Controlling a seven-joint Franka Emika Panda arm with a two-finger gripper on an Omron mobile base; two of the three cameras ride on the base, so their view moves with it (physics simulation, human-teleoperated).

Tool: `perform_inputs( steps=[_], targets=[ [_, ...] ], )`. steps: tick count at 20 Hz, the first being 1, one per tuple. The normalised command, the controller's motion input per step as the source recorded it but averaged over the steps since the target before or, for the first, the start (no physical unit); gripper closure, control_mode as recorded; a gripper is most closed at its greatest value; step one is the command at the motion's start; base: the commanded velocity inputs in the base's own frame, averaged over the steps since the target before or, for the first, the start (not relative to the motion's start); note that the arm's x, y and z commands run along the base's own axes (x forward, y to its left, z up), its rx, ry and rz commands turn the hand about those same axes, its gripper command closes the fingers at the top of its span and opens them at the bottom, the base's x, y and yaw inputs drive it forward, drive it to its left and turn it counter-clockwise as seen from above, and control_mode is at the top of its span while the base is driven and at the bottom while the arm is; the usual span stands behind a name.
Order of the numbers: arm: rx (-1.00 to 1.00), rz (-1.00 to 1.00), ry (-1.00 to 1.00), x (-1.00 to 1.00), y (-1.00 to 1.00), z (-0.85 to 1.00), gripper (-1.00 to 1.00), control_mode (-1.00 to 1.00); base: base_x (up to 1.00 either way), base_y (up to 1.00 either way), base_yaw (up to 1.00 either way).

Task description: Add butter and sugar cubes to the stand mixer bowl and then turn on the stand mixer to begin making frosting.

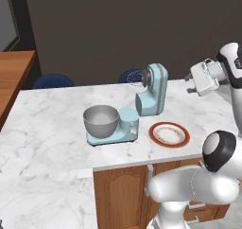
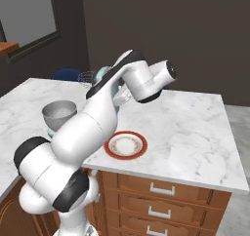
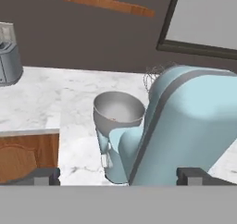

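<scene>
The light blue stand mixer stands on the marble counter with its head tilted up and its wire whisk raised. The grey metal stand mixer bowl sits on the mixer's flat base, and its inside looks bare. My gripper hovers above the counter to the right of the mixer's head, pointing towards it. The fingertips stand wide apart, open, with nothing between them. My own arm covers most of the mixer in the right base view, where the bowl still shows. The butter and the sugar cubes are out of view.
A white plate with a red-orange rim lies on the counter just right of the mixer base. Two blue chairs stand behind the counter, with a wooden table at far left. Drawers run below the counter edge. A grey appliance stands far off.
</scene>
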Motion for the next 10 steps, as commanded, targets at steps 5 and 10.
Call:
perform_inputs(
  steps=[5, 10],
  targets=[
    [0.11, 0.00, 0.00, 0.74, 0.00, -0.08, -1.00, -1.00, 0.00, 0.00, 0.00],
    [0.08, 0.00, 0.00, 0.77, 0.00, -0.12, -1.00, -1.00, 0.00, 0.00, 0.00]
  ],
)
